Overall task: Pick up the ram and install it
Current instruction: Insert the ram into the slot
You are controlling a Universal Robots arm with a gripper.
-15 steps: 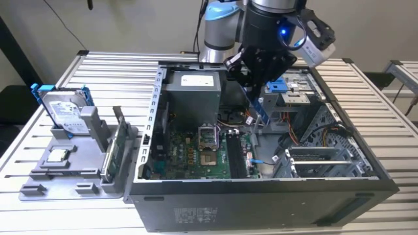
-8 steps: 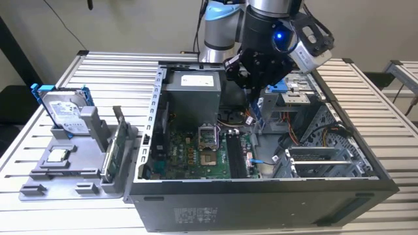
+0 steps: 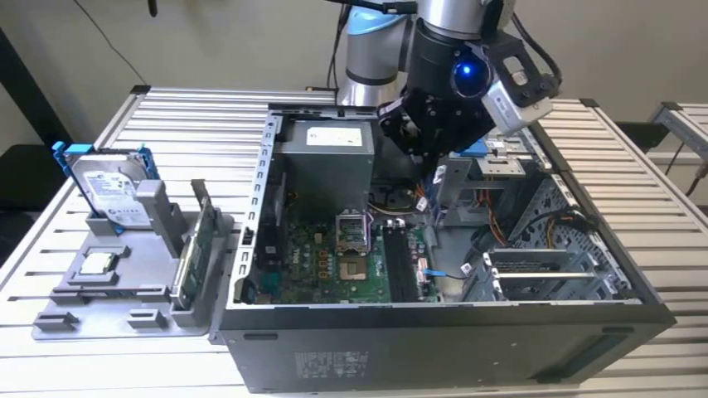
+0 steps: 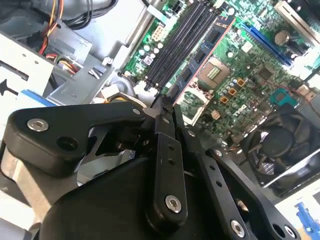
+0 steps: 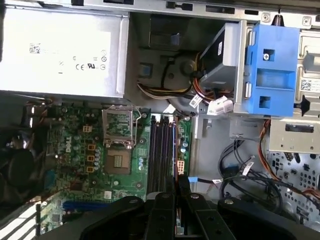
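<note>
Over the open case [image 3: 443,319] on the desk, toward its power-supply [image 3: 321,157] end, the fingers [image 5: 200,212] were drawn together on a thin dark strip seen edge-on, which I took to be the ram [image 5: 176,217]. It sat between the pads, in line with the empty memory slots [image 5: 162,145] and apart from them. Such a stick would likely be light and stiff yet fragile, best pinched on its flat faces near mid-length, away from the contact edge, and it would tolerate little twisting.

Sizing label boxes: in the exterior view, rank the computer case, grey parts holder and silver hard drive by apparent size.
Largest: computer case
Then: grey parts holder
Smallest: silver hard drive, standing in that holder
</note>
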